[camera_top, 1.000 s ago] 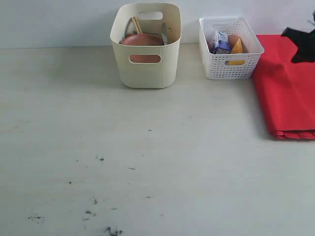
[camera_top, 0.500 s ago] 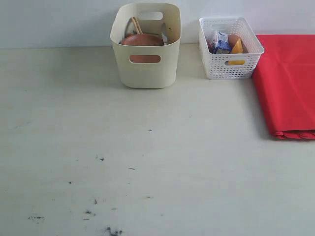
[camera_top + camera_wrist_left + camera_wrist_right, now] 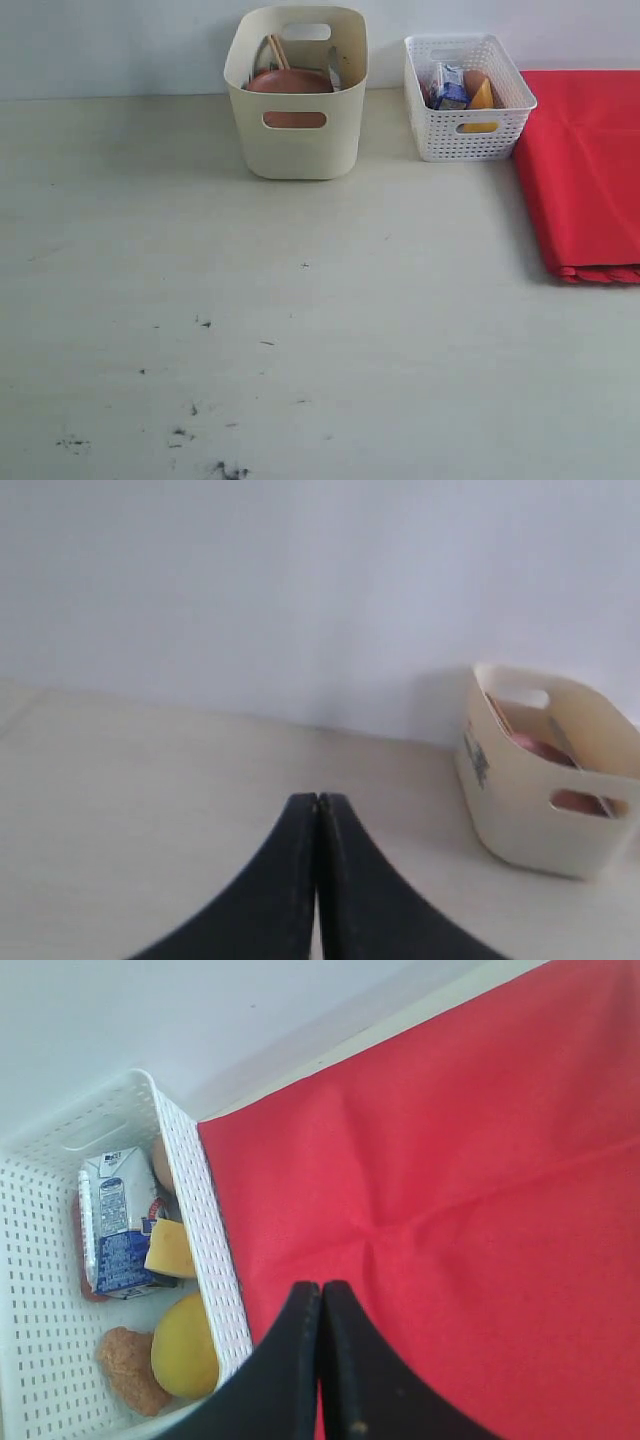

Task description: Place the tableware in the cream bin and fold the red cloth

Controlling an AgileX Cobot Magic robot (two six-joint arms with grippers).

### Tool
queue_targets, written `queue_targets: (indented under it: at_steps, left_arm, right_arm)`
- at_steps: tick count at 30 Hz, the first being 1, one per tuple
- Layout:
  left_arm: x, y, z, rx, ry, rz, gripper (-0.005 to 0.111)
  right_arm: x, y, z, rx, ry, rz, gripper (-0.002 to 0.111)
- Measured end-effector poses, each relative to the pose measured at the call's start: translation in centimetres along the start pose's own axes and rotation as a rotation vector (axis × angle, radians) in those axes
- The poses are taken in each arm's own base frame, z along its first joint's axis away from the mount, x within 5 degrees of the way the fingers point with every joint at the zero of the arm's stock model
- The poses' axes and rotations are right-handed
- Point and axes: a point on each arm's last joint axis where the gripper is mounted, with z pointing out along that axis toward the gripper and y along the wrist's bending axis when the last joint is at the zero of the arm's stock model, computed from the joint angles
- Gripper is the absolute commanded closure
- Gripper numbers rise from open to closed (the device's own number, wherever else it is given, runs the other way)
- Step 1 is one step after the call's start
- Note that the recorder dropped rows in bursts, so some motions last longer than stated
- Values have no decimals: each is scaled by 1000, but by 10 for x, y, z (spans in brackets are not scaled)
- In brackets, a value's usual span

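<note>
Exterior view — red cloth (image 3: 585,170) lies beside white basket (image 3: 447,141).

Left gripper (image 3: 318,802) is pressed fully closed, its two dark fingers (image 3: 275,900) meeting along a thin seam with nothing caught between them, and it points out roughly level. Right gripper (image 3: 321,1288) matches it: black fingers (image 3: 285,1370) squeezed together tip to tip, empty, and aimed steeply downward from up high.

White lattice basket (image 3: 440,142) on pale table (image 3: 380,340): milk carton (image 3: 112,1228), cheese wedge (image 3: 170,1250), lemon (image 3: 186,1346), brown lump (image 3: 128,1370) inside.
</note>
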Motion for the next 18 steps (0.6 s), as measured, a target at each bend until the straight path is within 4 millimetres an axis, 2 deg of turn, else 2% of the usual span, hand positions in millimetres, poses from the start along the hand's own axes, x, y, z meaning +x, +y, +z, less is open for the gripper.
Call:
queue_targets:
  at_steps: [4, 10, 13, 18]
  left_arm:
    - [21, 6, -5, -58, -164, 84, 104]
    - [75, 13, 16, -63, -191, 106, 104]
    - [85, 15, 18, -69, -143, 124, 104]
    - [88, 16, 19, -74, -108, 128, 104]
  right_arm:
    - [0, 0, 0, 0, 0, 0, 108]
    - [0, 0, 0, 0, 0, 0, 108]
    - [0, 0, 0, 0, 0, 0, 108]
    - [0, 0, 0, 0, 0, 0, 108]
